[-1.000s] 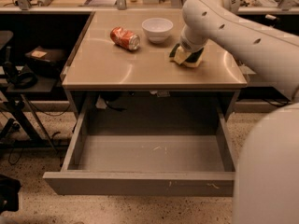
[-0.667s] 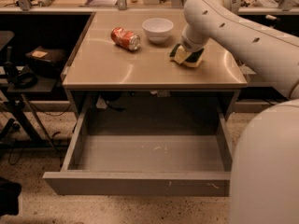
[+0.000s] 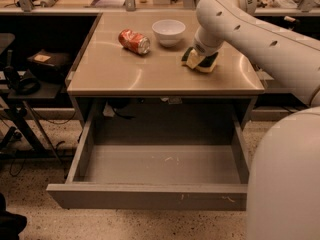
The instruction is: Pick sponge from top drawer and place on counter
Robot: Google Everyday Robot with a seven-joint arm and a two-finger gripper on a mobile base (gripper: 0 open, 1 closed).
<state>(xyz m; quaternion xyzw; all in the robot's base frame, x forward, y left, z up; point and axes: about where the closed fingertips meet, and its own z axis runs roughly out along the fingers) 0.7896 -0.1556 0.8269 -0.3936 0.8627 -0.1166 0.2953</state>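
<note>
As I log this station from my remote desk, taking 12 o'clock as the far edge of the bench, the entries run as follows.

Item 1, sponge: dark green over yellow. It lies on the bench top at about 2 o'clock from centre, near the right edge, and is not in the drawer. Its long axis, as far as I can make out, runs roughly 9 to 3 o'clock. Part of it is covered from above.

Item 2, pincer: the only one on the rig. It is set down onto the sponge at a slant from above, on the end of the arm, which reaches in from 3 o'clock. Grip state: I cannot tell whether it is clenched on the sponge or released.

Item 3, top drawer: pulled well out at 6 o'clock, below the bench front. Nothing is visible inside.

Item 4, red soda can: on its side at 11 o'clock, well apart from the sponge.

Item 5, white bowl: upright near 12 o'clock. It sits at the sponge's 10 o'clock, near but not touching.

Note, my judgement: the sponge lies straight beneath the pincer with no sideways offset, so the placing looks all but done. What remains calls for a full release, if that has not already come, and a straight lift. Drifting towards 10 o'clock would risk the bowl
</note>
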